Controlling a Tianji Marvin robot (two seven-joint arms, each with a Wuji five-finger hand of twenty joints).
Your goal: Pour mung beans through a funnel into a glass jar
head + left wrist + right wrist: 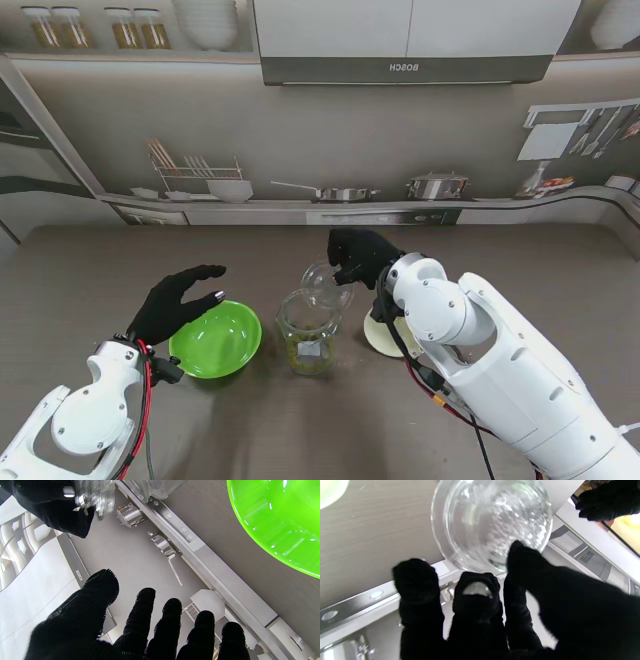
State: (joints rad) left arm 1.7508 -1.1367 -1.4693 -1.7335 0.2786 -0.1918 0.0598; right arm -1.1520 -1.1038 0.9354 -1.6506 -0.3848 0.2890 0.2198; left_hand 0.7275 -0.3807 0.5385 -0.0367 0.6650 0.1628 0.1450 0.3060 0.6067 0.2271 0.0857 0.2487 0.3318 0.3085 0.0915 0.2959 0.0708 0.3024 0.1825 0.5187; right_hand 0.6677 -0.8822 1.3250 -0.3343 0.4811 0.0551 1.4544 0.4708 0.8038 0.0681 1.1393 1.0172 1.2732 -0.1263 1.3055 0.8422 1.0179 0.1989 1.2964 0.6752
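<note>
Right hand [362, 258] pinches clear glass lid [326, 284] by its rim, above the glass jar [309, 335]. Light, slick, probably brittle: grip the rim. Left hand [178, 302] spread wide, holding nothing, over green plastic bowl [216, 340].

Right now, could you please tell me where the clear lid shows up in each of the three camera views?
Stand view: the lid is at the centre, held by the right hand just over the glass jar.
Left wrist view: the lid is at the upper left corner, in the black glove.
Right wrist view: the lid fills the top centre, its rim pinched by the fingers.
Shared landmark: the green bowl.
</note>
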